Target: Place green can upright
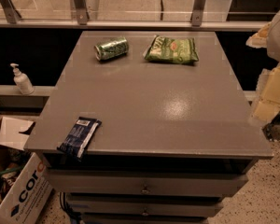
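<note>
Over at the far side of the table, left of the snack bag, the green can is lying on its side, so nothing's started yet. The gripper hangs off the right edge, well away; it's open. I'd say the next move is reaching across and grabbing the can around its body.

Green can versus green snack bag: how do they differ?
The green can is a rounded cylinder on its side; the green snack bag lies flat. The can is shiny metal, the bag crinkly. The can sits left of the bag. Both are green, at the far end of the table. The gripper is off the right edge, away from both.
</note>
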`<control>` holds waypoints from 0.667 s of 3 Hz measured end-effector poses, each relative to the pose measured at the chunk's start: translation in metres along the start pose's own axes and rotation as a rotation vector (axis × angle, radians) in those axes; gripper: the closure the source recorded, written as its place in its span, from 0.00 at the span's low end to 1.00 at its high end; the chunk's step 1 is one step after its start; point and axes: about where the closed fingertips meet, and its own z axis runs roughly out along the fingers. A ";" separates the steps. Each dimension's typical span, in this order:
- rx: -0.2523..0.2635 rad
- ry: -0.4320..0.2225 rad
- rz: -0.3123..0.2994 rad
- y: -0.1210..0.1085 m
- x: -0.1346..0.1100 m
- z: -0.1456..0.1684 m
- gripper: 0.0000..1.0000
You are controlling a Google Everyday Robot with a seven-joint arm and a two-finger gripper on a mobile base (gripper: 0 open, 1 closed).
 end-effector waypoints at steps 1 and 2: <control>0.009 -0.017 -0.003 -0.003 -0.005 0.000 0.00; 0.017 -0.061 -0.033 -0.020 -0.036 0.015 0.00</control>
